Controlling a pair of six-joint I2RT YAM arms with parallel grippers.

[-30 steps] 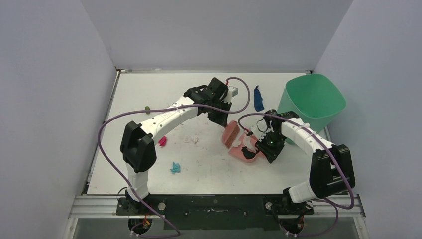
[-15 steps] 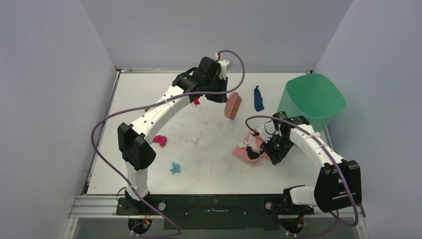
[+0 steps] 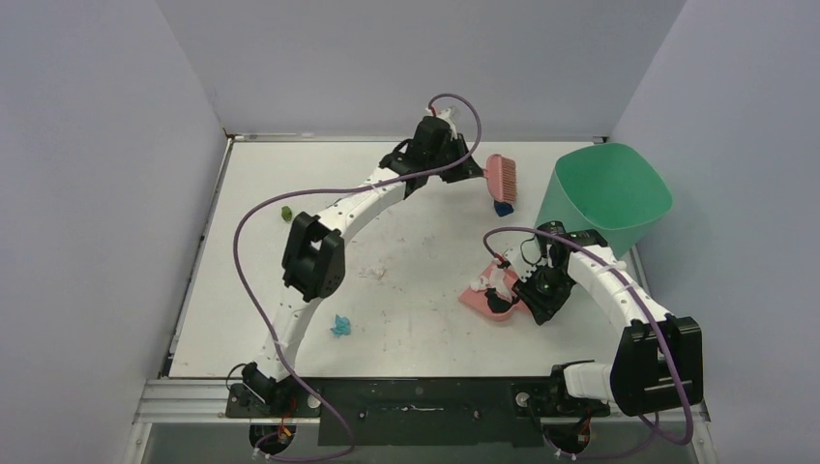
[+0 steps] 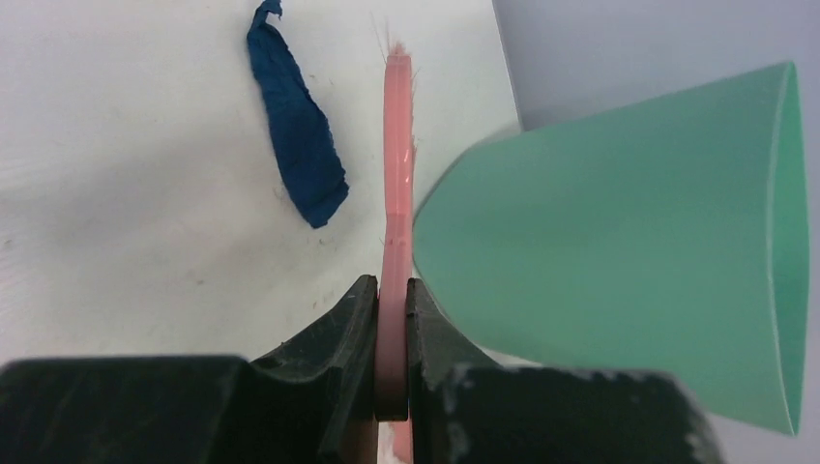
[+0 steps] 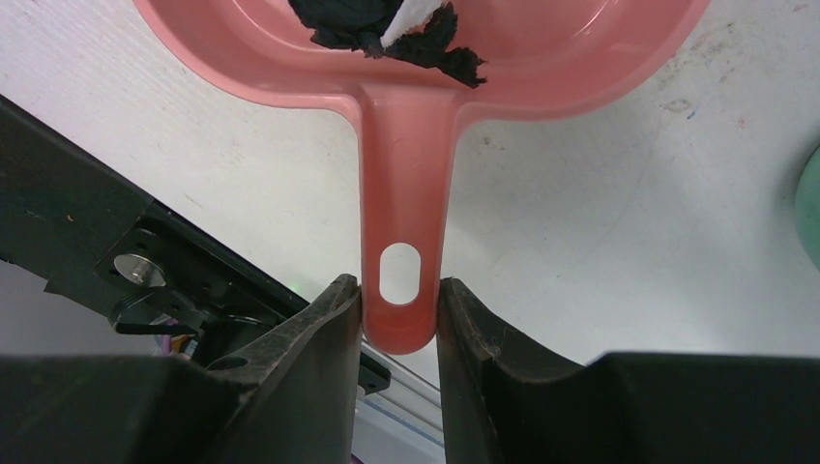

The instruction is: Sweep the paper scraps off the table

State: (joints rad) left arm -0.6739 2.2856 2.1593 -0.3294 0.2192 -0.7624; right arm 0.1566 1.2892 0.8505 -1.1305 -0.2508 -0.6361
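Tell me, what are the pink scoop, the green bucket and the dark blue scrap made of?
The pink scoop looks like smooth, glossy moulded plastic: it shines and has a neat hole in its handle. The green bucket seems plastic too, thin, even and slightly satin. The dark blue scrap looks like matte crumpled paper, creased with ragged edges.

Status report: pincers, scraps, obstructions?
Left pincer shut on pink bristle brush. Right pincer shut on pink plastic dustpan. Crumpled dark blue paper scrap beside brush. Green plastic bin close alongside.

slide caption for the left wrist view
Left gripper clamps the thin pink plastic brush edge-on, between a dark blue crumpled paper scrap and the green plastic bin.
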